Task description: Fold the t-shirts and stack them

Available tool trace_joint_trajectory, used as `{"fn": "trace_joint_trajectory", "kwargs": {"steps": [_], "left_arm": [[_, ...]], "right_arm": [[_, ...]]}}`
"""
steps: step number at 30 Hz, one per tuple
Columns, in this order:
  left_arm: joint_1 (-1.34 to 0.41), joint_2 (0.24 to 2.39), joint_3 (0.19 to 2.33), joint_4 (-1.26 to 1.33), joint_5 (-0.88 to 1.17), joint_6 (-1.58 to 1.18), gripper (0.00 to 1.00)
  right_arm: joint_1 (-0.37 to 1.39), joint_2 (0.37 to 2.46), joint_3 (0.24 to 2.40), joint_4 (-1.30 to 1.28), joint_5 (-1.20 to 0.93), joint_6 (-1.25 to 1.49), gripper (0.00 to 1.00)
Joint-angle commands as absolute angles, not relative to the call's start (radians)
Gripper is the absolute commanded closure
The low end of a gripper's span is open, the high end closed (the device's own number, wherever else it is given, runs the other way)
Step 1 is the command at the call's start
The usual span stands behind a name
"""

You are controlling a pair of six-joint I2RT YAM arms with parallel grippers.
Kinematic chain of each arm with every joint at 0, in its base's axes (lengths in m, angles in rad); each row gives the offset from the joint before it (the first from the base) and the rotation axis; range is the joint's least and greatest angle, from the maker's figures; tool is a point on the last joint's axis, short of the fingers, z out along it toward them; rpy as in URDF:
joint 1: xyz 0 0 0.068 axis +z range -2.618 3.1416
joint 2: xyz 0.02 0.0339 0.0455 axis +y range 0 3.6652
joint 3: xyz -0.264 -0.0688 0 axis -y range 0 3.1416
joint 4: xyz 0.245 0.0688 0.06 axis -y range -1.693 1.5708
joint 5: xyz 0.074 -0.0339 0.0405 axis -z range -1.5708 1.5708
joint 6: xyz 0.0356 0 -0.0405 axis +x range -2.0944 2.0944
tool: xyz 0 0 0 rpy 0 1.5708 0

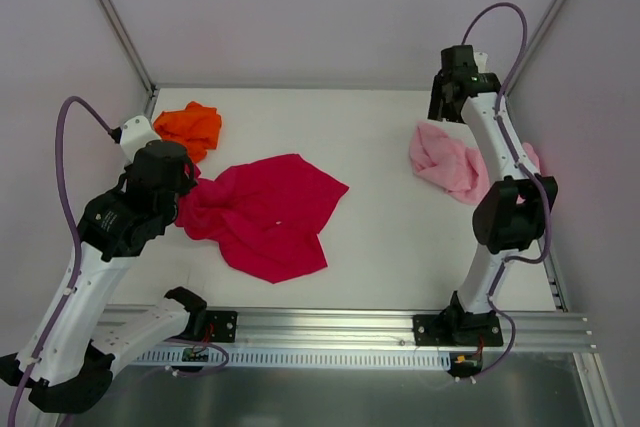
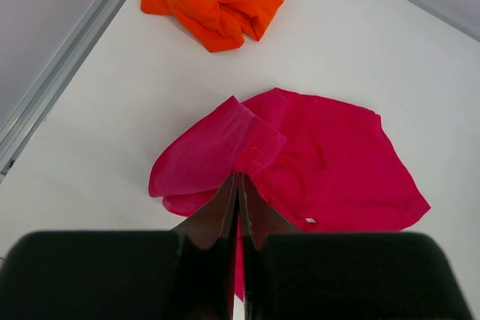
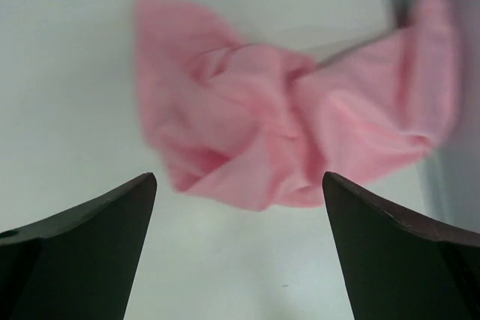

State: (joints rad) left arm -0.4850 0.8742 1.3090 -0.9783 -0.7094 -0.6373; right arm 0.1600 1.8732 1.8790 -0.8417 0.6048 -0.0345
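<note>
left gripper [image 2: 238,183] pinches edge of crimson shirt [image 2: 337,162].

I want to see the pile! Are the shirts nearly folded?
Not yet. Done: nothing, no shirt is folded or stacked. In hand: the left gripper is shut on an edge of the red shirt. Left: the orange shirt and pink shirt lie crumpled, with the right gripper open by the pink one. All three need folding and stacking.
</note>
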Motion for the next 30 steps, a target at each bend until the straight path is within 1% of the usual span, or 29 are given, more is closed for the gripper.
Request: {"fn": "trace_joint_trajectory", "kwargs": {"steps": [1, 2, 4, 7, 10, 12, 15, 16, 18, 22, 23, 25, 27, 30], "left_arm": [[-0.492, 0.864, 1.298, -0.947, -0.703, -0.650, 1.00], [-0.492, 0.864, 1.295, -0.945, -0.700, -0.652, 1.00], [-0.492, 0.865, 1.293, -0.945, -0.693, -0.660, 1.00], [-0.492, 0.862, 1.295, -0.951, -0.693, -0.663, 1.00], [-0.494, 0.861, 1.295, -0.956, -0.695, -0.664, 1.00], [-0.492, 0.859, 1.295, -0.954, -0.693, -0.666, 1.00], [-0.492, 0.864, 1.298, -0.950, -0.689, -0.670, 1.00], [-0.494, 0.864, 1.298, -0.948, -0.689, -0.670, 1.00], [-0.492, 0.867, 1.299, -0.946, -0.681, -0.675, 1.00], [-0.494, 0.873, 1.296, -0.945, -0.672, -0.680, 1.00], [-0.492, 0.873, 1.298, -0.945, -0.670, -0.680, 1.00], [-0.494, 0.874, 1.301, -0.945, -0.669, -0.675, 1.00], [-0.492, 0.877, 1.301, -0.945, -0.667, -0.669, 1.00], [-0.492, 0.879, 1.296, -0.942, -0.663, -0.664, 1.00]], "right_arm": [[0.138, 1.963, 1.966, -0.874, -0.119, -0.014, 0.00], [0.141, 2.050, 2.027, -0.926, -0.259, -0.012, 0.00], [0.149, 2.120, 2.042, -0.928, -0.310, -0.003, 0.00], [0.149, 2.152, 1.959, -0.853, -0.409, -0.003, 0.00], [0.141, 2.213, 1.986, -0.856, -0.514, 0.020, 0.00], [0.135, 2.268, 2.009, -0.873, -0.532, 0.020, 0.00], [0.135, 2.302, 2.017, -0.917, -0.444, 0.008, 0.00], [0.133, 2.298, 2.007, -0.922, -0.377, 0.009, 0.00], [0.133, 2.295, 1.996, -0.934, -0.324, -0.032, 0.00], [0.124, 2.302, 1.996, -1.006, -0.140, -0.022, 0.00], [0.112, 2.307, 2.005, -1.029, -0.027, -0.012, 0.00], [0.085, 2.318, 2.013, -1.078, 0.088, -0.003, 0.00], [0.063, 2.319, 2.011, -1.109, 0.147, -0.003, 0.00], [0.022, 2.298, 1.997, -1.153, 0.297, 0.046, 0.00]]}}
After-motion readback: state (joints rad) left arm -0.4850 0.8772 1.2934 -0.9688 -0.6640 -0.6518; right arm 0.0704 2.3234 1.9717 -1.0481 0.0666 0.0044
